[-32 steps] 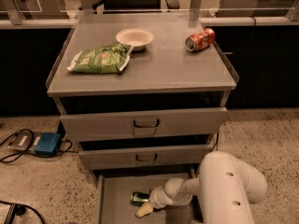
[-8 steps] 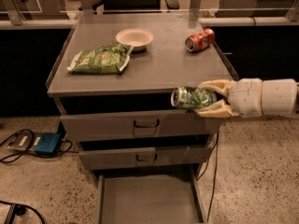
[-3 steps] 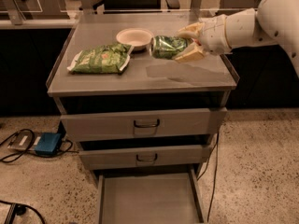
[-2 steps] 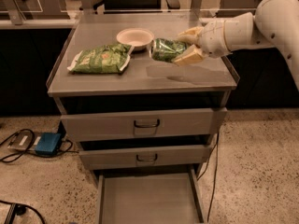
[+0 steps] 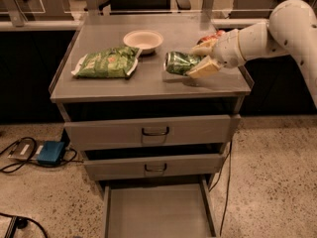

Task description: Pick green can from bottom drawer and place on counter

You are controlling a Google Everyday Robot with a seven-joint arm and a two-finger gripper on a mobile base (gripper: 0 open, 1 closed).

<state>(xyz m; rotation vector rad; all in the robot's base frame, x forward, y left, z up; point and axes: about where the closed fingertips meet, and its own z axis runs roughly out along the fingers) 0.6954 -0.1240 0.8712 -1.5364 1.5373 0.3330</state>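
Observation:
My gripper [image 5: 198, 58] is shut on the green can [image 5: 179, 63], holding it on its side just above the right half of the counter [image 5: 148, 86]. The can's silver end faces left. The white arm reaches in from the upper right. The bottom drawer [image 5: 157, 212] stands pulled open at the foot of the cabinet, its flat floor bare.
A green snack bag [image 5: 105, 62] lies on the counter's left. A white paper bowl [image 5: 142, 39] sits at the back middle. A red-orange can [image 5: 212, 36] is mostly hidden behind my gripper. Two upper drawers are shut. A blue box [image 5: 49, 152] and cables lie on the floor left.
The can came out of the bottom drawer and was carried up over the counter. In the last second my gripper has lowered it slightly toward the counter's right half.

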